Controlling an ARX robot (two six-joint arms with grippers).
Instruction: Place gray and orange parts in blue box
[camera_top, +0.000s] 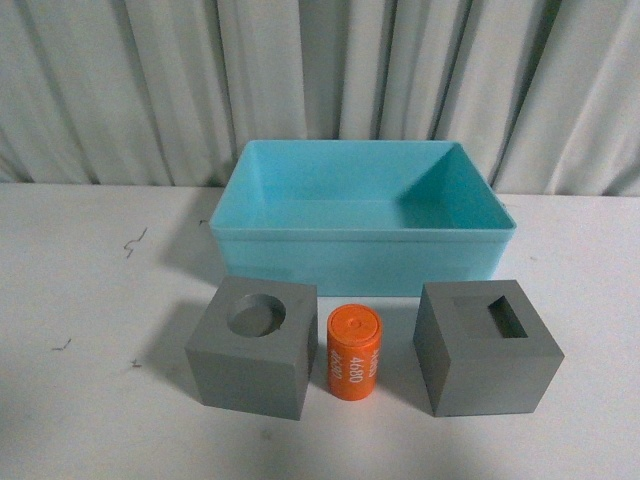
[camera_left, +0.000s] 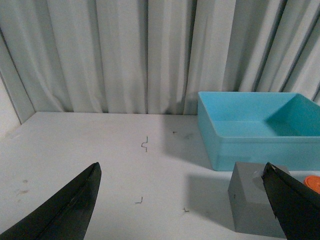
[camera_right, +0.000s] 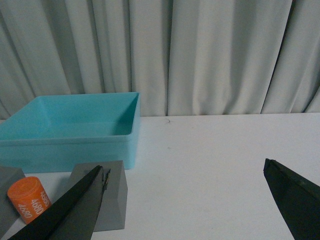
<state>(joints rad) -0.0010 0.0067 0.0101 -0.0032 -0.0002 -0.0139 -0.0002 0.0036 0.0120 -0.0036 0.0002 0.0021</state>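
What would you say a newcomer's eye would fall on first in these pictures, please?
The empty turquoise-blue box stands out first, at the middle of the white table. Just in front of it, the bright orange cylinder with white digits sits between a gray cube with a round recess, on the left, and a gray cube with a rectangular recess, on the right.

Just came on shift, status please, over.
Left gripper open, right gripper open, both empty. Round-hole cube, orange cylinder, slot cube lined up before blue box, none inside. Nothing blocking.

Round-recess cube (camera_top: 252, 365), orange cylinder (camera_top: 354, 352), rectangular-recess cube (camera_top: 487, 360) abreast before blue box (camera_top: 360, 262)
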